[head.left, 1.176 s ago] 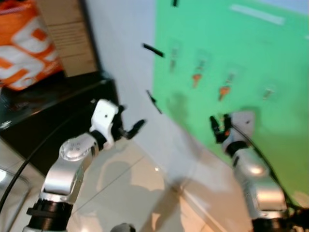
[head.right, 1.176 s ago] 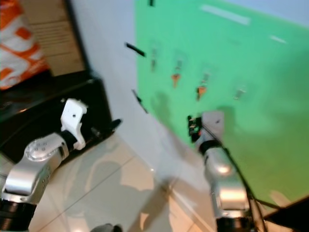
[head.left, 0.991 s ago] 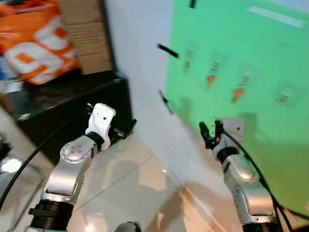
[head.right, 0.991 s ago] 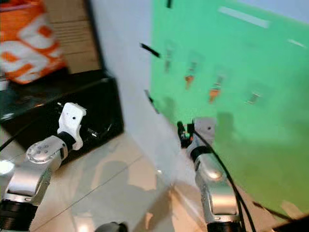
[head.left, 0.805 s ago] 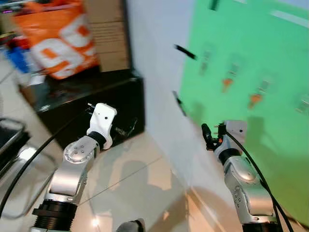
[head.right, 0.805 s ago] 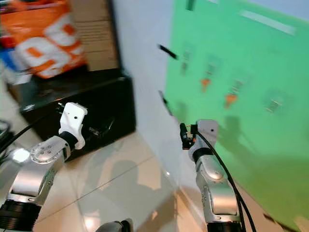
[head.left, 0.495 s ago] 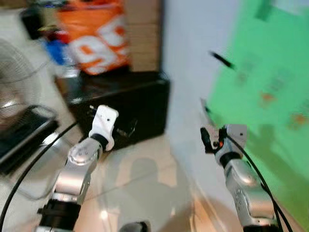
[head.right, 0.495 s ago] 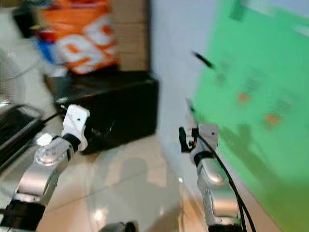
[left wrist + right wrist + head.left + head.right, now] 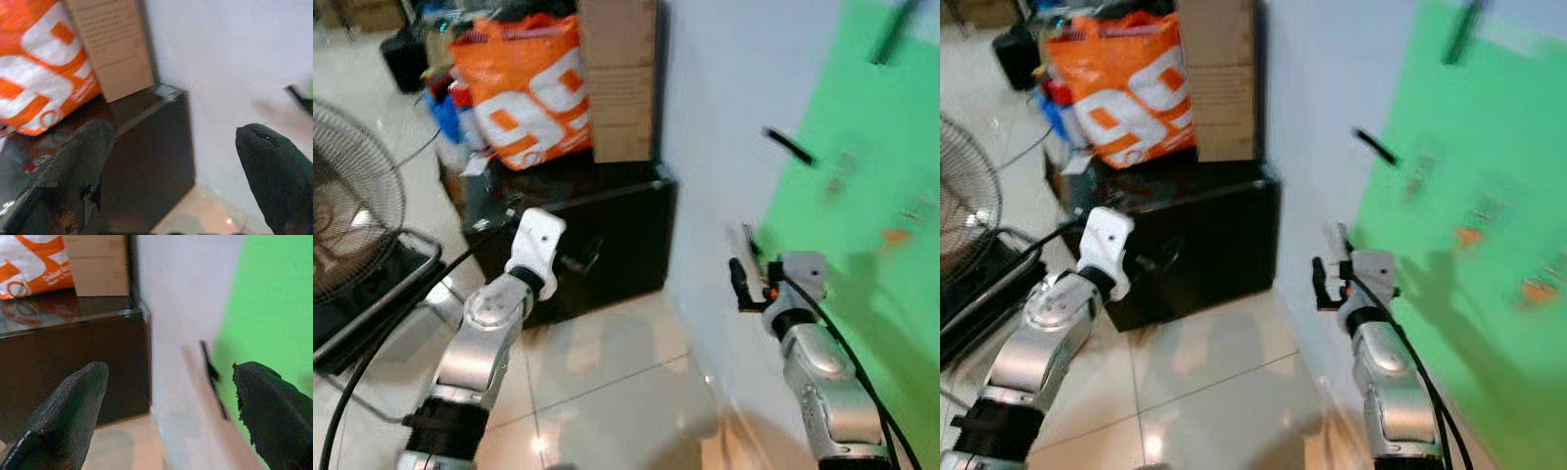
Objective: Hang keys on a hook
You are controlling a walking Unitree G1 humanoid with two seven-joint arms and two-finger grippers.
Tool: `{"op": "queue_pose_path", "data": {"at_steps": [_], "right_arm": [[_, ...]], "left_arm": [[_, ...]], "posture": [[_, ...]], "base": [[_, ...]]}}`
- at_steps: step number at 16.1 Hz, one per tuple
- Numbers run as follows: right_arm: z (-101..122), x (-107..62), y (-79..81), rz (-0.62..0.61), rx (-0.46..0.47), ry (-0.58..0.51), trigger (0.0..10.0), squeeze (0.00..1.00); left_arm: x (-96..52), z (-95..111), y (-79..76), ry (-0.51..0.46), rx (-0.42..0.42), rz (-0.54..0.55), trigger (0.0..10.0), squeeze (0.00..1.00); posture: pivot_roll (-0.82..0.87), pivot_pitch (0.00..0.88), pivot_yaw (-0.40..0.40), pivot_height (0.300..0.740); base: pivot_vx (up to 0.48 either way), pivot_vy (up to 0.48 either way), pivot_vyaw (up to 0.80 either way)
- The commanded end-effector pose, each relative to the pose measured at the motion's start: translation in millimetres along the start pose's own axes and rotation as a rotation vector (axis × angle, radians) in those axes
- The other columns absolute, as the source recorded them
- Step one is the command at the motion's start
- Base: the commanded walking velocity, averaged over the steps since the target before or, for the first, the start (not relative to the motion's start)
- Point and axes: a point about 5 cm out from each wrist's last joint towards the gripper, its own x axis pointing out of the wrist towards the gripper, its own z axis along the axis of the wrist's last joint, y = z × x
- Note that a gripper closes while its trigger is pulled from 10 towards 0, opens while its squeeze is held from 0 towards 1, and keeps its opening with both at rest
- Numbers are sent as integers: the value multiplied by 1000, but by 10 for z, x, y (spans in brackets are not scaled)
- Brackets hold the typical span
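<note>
A green board (image 9: 871, 186) hangs on the white wall at my right. Blurred keys with orange tags (image 9: 1469, 235) hang on it, and strips of black tape lie across its left edge. My right gripper (image 9: 741, 284) is raised in front of the wall, below and left of the keys. In the right wrist view the right gripper (image 9: 168, 382) is open with nothing between its fingers (image 9: 73, 401). My left gripper (image 9: 582, 262) is held up before a black cabinet. The left wrist view shows the left gripper (image 9: 176, 147) open and holding nothing.
A black cabinet (image 9: 617, 230) stands against the wall. On it sit an orange bag (image 9: 524, 88) and a cardboard box (image 9: 619, 78). A floor fan (image 9: 352, 225) is at the far left. Pale tiled floor (image 9: 617, 382) lies between my arms.
The camera has swung left: the green board slid to the right edge, and the cabinet, orange bag and fan came into view. Both arms keep their raised pose.
</note>
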Motion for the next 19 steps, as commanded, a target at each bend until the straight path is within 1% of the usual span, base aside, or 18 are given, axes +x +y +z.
{"op": "queue_pose_path", "data": {"at_steps": [1, 3, 6, 10, 15, 19], "right_arm": [[24, 19, 86, 26, 1, -12, 10000, 1000], [19, 31, 97, 15, 6, -12, 10000, 1000], [28, 44, 54, -4, -15, -14, 10000, 1000], [13, 42, 48, -10, -22, -11, 10000, 1000], [44, 93, 27, -12, -32, -16, 10000, 1000], [36, 102, 29, -5, -37, -12, 10000, 1000]], "left_arm": [[-46, -58, 57, 30, 2, 28, 10000, 0], [-86, -72, 47, 33, -4, 22, 10000, 0], [-12, -62, 40, 26, -14, 26, 10000, 0], [-18, -65, 28, 25, -17, 25, 10000, 0], [-6, -52, 36, 17, -15, 33, 10000, 0], [6, -38, 39, 12, -19, 40, 10000, 0]], "posture": [[-41, 0, -1, 740], [-35, 0, -13, 740], [-50, 0, -6, 740], [-50, 0, -14, 740], [-39, 0, -28, 740], [-28, 0, -38, 740]], "base": [[330, 0, 0], [328, 0, 0], [331, 0, 0], [333, 0, 0], [350, 0, 0], [356, 0, 0]]}}
